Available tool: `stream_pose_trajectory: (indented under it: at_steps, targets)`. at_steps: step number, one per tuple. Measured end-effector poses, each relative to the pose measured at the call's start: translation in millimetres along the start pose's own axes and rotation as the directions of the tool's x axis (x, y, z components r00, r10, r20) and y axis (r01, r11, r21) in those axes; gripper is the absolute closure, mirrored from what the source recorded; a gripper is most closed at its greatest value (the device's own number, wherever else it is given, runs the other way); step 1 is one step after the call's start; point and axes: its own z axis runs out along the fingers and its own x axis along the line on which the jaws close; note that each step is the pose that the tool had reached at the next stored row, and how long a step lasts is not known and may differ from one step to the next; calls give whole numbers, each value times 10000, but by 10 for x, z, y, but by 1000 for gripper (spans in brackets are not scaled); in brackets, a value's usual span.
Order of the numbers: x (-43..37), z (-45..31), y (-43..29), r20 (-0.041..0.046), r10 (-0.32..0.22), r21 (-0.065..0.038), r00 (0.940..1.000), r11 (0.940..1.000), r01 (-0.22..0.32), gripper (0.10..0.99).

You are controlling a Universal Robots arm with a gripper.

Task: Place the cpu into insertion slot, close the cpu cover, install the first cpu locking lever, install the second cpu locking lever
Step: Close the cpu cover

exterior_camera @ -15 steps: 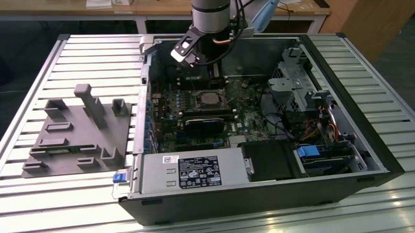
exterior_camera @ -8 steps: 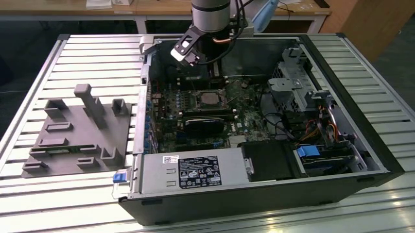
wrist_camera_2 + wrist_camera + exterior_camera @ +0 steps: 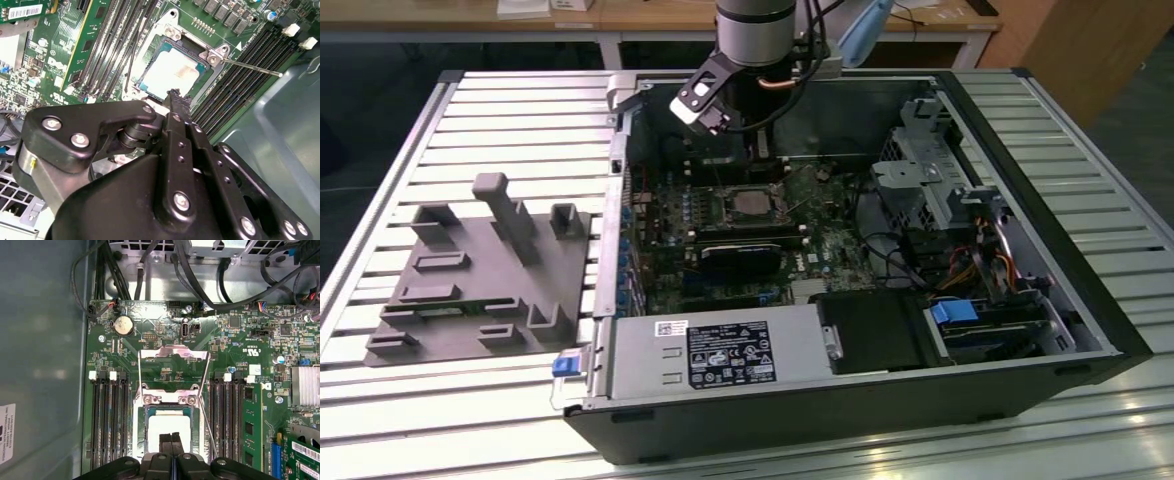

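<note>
**CPU in its socket, cover not yet shut**

The cpu (image 3: 170, 429) lay silvery and square inside the insertion slot (image 3: 140, 440), and to me it looked level with the rim. Beyond it the cpu cover (image 3: 173, 353) stood swung back on its hinge, and a thin locking lever (image 3: 250, 67) stuck out free to one side. The gripper (image 3: 171, 437) hung over one edge of the chip, fingers pressed together and holding nothing. I couldn't tell whether it touched. I judged the job wanted a light, straight touch, with no sideways shove.

cpu (image 3: 161, 424) edge hidden behind jaws
</note>
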Motion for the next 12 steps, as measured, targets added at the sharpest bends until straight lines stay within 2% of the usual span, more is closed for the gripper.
stream_pose_trajectory:
  at_steps: [12]
  targets:
    - [0, -8, 1, -1, 0, 2, 10000, 10000, 0, 984]
